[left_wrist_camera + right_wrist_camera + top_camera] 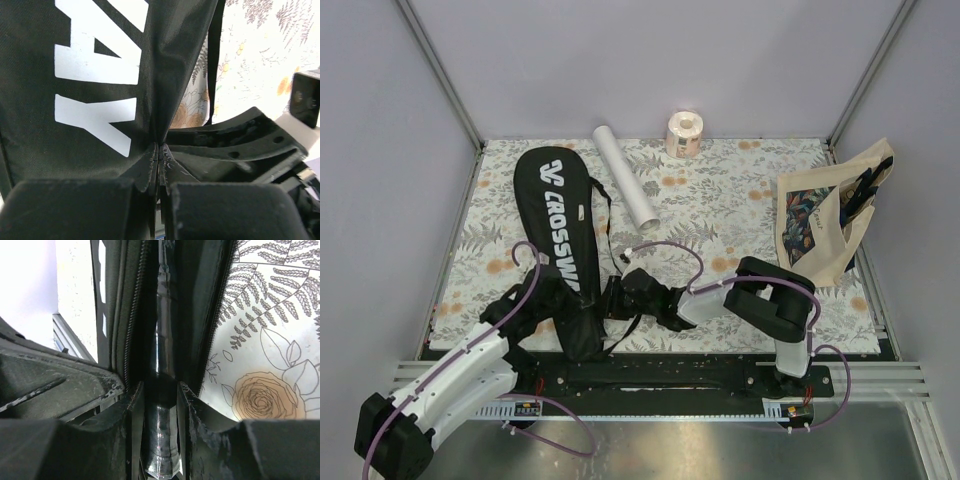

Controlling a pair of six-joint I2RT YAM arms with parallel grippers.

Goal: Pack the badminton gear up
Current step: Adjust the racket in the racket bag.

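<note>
**Near table edge:** L gripper (158, 152) is clamped fully shut on a pinch of black fabric at the narrow near end of the racket bag (558, 215). The cloth is pulled up into a tent above the fingertips, w/ big white lettering on it.

Just to its R, the R gripper (161, 410) is closed partway round a glossy black racket handle (162, 350), w/ one of its fingers (131, 432) pressed against each side. The handle runs away from the wrist cam into the bag's open mouth, btwn the two zipper (131, 315) edges. The rest of that racket is hidden inside the bag, and how many rackets are in there can't be told.

From overhead, both arms meet over the bag's near end, the R arm reaching across from its base on the R.

The bag lies lengthwise on the floral table cover (740, 200), L of centre. Its wide head end points to the far L, the "CROSSWAY" print faces up, and a strap trails along its R side.

Farther back, a white tube (625, 175) lies flat at an angle, just beside the bag's head end. A pinkish paper roll (685, 133) sits at the far edge, near the tube's far end. A beige tote bag (820, 220) w/ colourful print rests at the R edge, well apart from the gear.
</note>
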